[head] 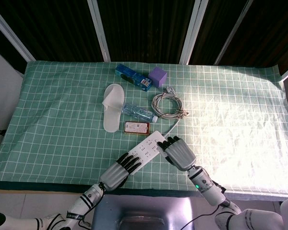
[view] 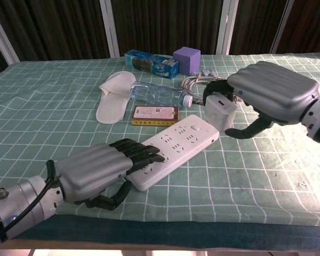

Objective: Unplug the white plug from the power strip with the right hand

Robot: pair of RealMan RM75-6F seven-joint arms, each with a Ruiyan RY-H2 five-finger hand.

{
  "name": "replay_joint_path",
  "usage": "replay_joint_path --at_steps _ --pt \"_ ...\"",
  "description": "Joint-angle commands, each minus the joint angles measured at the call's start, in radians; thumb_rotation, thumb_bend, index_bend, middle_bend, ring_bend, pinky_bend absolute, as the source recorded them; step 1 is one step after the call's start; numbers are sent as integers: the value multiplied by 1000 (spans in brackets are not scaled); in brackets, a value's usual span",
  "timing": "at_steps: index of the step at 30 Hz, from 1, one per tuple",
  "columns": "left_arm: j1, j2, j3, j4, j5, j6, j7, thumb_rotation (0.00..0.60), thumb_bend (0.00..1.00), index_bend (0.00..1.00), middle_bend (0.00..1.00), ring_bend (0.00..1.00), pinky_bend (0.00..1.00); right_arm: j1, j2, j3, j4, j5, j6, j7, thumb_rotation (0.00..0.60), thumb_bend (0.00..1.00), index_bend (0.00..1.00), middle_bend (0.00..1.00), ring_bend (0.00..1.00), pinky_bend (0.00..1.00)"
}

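The left robot hand [view: 93,170] lies flat, fingers pressing the near end of the power strip [view: 176,146] on the surface [view: 53,106]. Beyond and to its right, the right robot hand [view: 266,96] grips the white plug [view: 220,112], lifted clear of the strip's far end.

I see the white plug [view: 220,111] out of its socket, tilted in the air just right of the white power strip [view: 177,143], which lies diagonally on the near table.
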Motion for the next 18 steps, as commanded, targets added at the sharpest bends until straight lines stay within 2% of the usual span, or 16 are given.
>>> replay_joint_path --at_steps 1,6,10,13,14,16,18 --pt "2 7 -2 -9 1 6 -4 554 749 0 0 0 27 -49 106 -54 -48 9 -5 -109 600 424 839 650 496 658" --pt "-1 7 -7 -15 3 6 -14 553 750 0 0 0 28 -72 152 -83 -34 64 -62 -223 600 425 831 650 496 657" --pt "-1 6 -10 -16 7 13 -1 544 754 0 0 0 28 -71 140 -90 -14 123 -125 -312 600 424 821 650 500 655" --pt "0 3 -12 -19 11 20 -5 535 758 0 0 0 28 -67 116 -90 11 150 -153 -373 600 424 768 650 503 653" --pt "0 3 -12 -20 13 22 -6 530 758 0 0 0 28 -65 110 -91 16 154 -159 -387 600 423 720 641 494 649" --pt "0 5 -12 -21 20 30 -3 529 758 0 0 0 28 -62 105 -91 18 160 -172 -396 600 420 563 556 450 631" --pt "3 11 -12 -23 26 41 3 523 753 0 0 0 28 -60 110 -90 9 164 -178 -389 600 405 305 379 360 590"
